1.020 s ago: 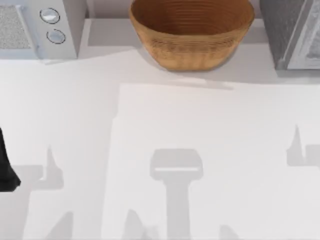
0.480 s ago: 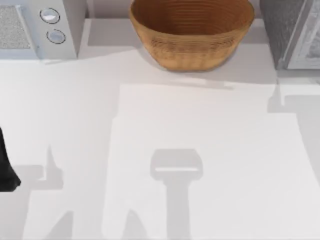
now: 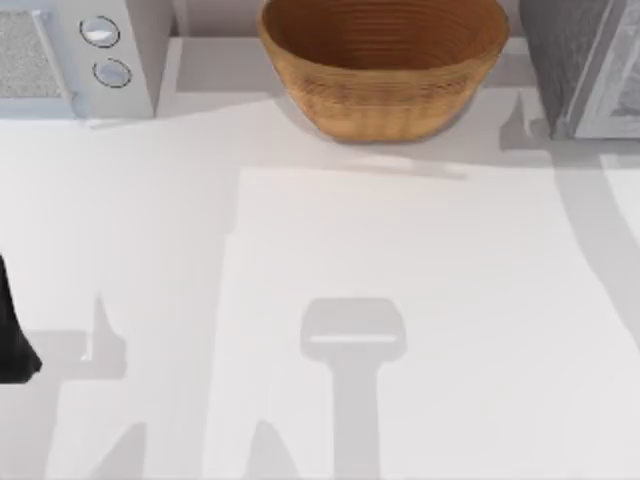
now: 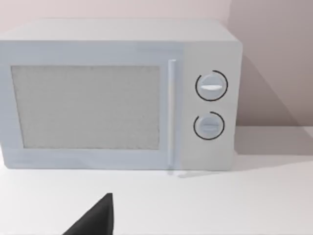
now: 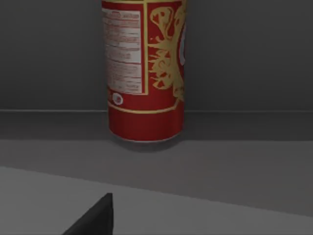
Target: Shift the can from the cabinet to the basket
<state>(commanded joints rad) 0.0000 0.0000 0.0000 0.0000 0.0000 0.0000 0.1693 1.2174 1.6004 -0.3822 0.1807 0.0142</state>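
- White tabletop (image 3: 400, 300) ran across the top view, crossed by grey arm shadows.
- At its far edge sat the wicker basket (image 3: 385, 62) in the middle, a white microwave (image 3: 80, 55) with two round knobs at the left, and the dark grey speckled cabinet (image 3: 560, 50) at the right.
- From above, the left arm (image 3: 12, 330) was a dark shape parked at the table's left edge.
- From the left wrist view, the microwave front (image 4: 117, 95) faced the camera, with one dark fingertip (image 4: 95, 220) in the foreground; whether the left gripper was open could not be told.
- From the right wrist view, the red can (image 5: 144, 73) stood upright on the cabinet's dark shelf (image 5: 234, 161), gold pattern and label showing.
- One dark fingertip (image 5: 95, 220) of the right gripper sat short of the can, not touching it; its opening could not be told.
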